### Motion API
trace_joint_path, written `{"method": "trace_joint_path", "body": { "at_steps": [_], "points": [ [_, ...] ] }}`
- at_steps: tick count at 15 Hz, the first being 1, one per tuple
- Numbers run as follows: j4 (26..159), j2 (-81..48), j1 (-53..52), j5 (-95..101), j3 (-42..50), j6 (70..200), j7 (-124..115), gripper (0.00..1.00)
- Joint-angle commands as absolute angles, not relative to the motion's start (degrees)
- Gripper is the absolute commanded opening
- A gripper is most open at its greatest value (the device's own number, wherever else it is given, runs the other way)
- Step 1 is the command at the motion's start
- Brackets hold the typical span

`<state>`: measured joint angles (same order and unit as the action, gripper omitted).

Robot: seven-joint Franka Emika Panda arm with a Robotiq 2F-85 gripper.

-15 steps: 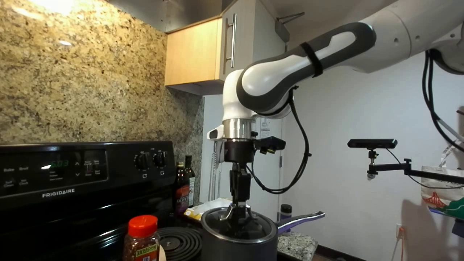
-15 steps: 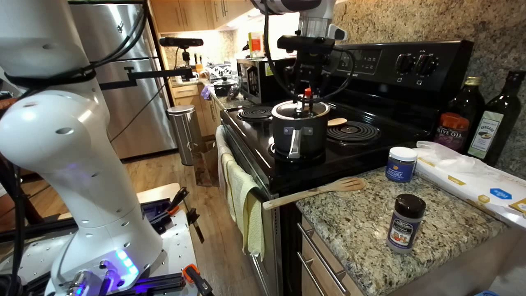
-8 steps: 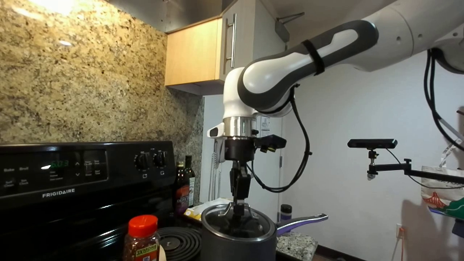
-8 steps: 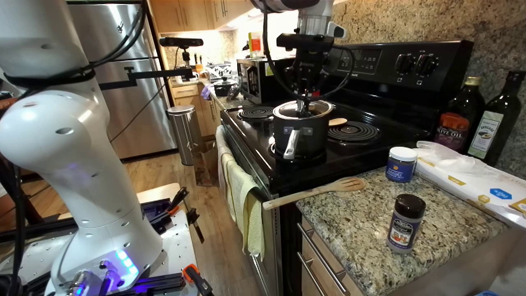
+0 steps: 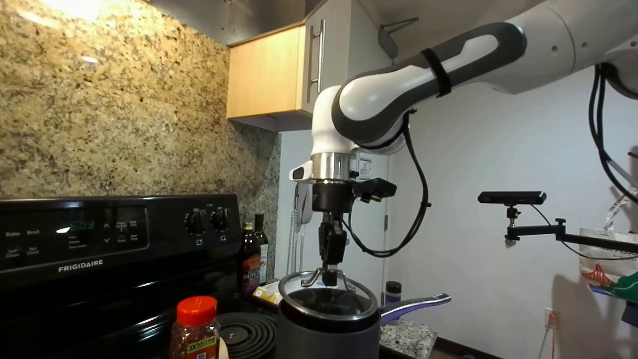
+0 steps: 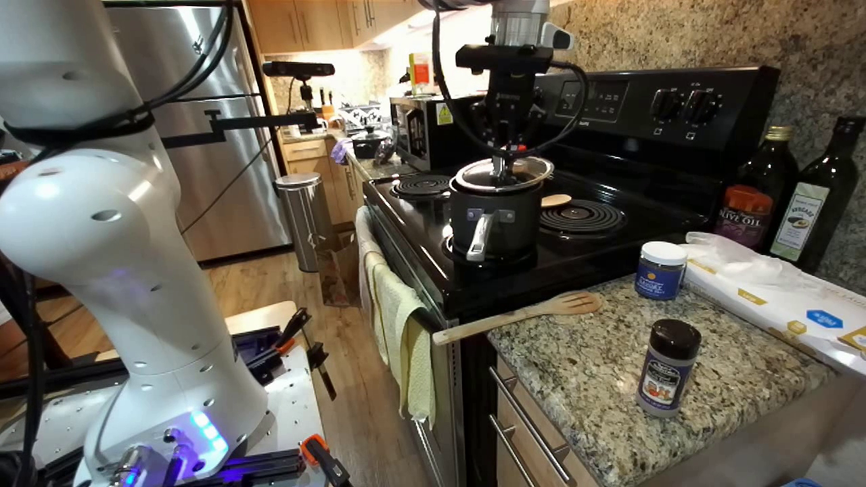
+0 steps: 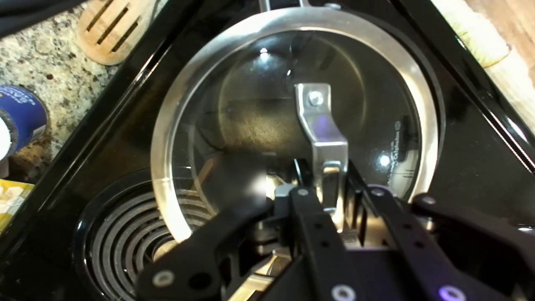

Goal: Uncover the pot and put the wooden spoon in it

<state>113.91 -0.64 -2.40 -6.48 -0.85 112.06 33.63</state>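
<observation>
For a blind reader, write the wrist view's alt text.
The gripper holds the metal handle of a round glass lid over a black stovetop, with a coil burner lower left and a slotted wooden spoon upper left.

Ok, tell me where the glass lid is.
In an exterior view, the glass lid hangs from the gripper, over the pot and right of the red-capped jar.

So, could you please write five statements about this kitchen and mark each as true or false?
1. The claw holds the handle of the lid. True.
2. The lid sits fully closed on the pot. False: it is raised from the pot, at least on one side.
3. The white-capped jar stands on the counter. True.
4. The yellow towel lies on the counter. False: the yellow towel hangs at the front of the stove.
5. The black-capped shaker stands upright. True.
</observation>
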Motion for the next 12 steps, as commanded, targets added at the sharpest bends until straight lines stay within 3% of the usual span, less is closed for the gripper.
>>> {"method": "trace_joint_path", "body": {
  "at_steps": [1, 12],
  "points": [
    [114.51, 2.51, -1.1, -6.9, -0.05, 111.52, 31.42, 0.13],
    [110.35, -1.01, 6.22, -14.44, 8.66, 111.74, 27.19, 0.12]
  ]
}}
